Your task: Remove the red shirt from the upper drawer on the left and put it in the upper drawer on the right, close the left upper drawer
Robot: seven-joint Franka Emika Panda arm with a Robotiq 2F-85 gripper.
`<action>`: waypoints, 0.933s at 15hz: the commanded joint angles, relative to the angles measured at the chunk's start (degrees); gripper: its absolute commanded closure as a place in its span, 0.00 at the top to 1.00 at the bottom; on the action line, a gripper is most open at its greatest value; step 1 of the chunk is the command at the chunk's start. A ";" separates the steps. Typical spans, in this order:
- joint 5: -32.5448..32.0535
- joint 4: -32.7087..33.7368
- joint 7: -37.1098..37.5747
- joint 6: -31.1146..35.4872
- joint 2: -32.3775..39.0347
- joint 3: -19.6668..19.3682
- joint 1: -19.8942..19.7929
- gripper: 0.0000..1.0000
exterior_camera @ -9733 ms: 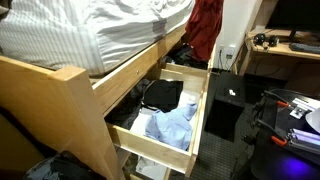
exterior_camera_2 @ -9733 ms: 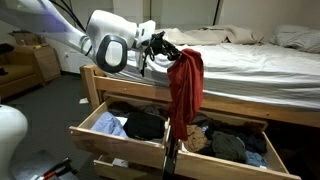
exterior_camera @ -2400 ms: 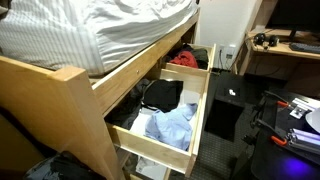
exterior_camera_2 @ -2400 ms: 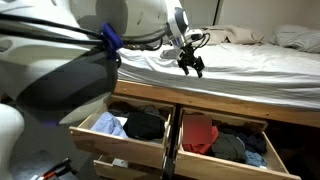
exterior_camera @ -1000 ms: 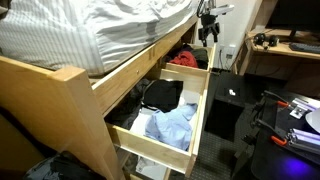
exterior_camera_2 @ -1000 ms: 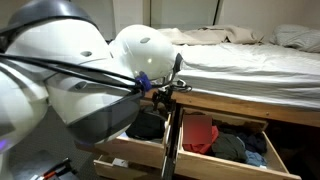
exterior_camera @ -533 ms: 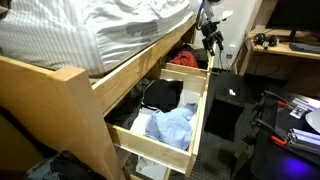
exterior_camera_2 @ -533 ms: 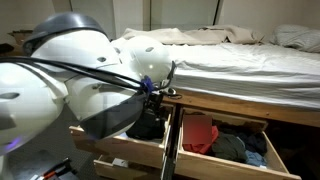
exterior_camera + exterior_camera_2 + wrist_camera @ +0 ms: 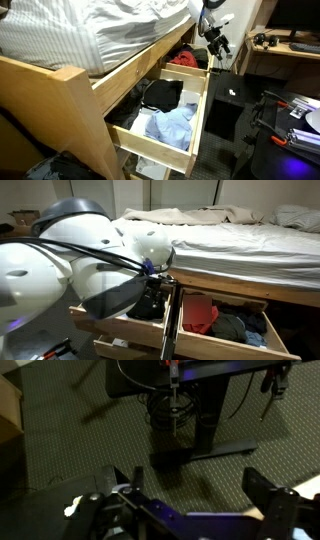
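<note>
The red shirt (image 9: 200, 313) lies in the open upper right drawer (image 9: 228, 346), next to dark clothes. In an exterior view the red shirt (image 9: 185, 58) shows in the far drawer. The upper left drawer (image 9: 198, 125) stands open with a black garment (image 9: 160, 93) and a light blue garment (image 9: 172, 124) in it. My gripper (image 9: 216, 42) hangs in the air beyond the bed's corner, away from both drawers. In the wrist view the gripper (image 9: 195, 485) is open, nothing between its fingers (image 9: 264, 484), with dark carpet below. The arm (image 9: 70, 275) hides most of the left drawer (image 9: 88, 307).
The bed (image 9: 90, 40) with rumpled white bedding sits above the drawers. A black cabinet (image 9: 230, 105) stands close beside the open drawers. A desk (image 9: 285, 50) with cables is at the back. Desk legs and cables (image 9: 180, 410) show on the carpet.
The open gripper has moved much lower and sideways near the bed's corner. The arm has swung further across the camera. The red shirt now lies in the right drawer.
</note>
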 commanded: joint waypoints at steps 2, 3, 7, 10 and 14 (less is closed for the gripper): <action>-1.46 -4.02 6.90 -4.49 -0.57 -6.15 0.59 1.00; -2.82 -4.68 9.41 -4.15 -0.75 -7.35 0.71 1.00; -9.31 -5.93 19.67 -4.36 -2.42 -11.33 1.54 1.00; -14.88 -5.69 27.66 -5.46 -5.22 -13.97 2.72 1.00; -19.04 -5.29 31.44 -6.20 -8.34 -12.24 1.06 1.00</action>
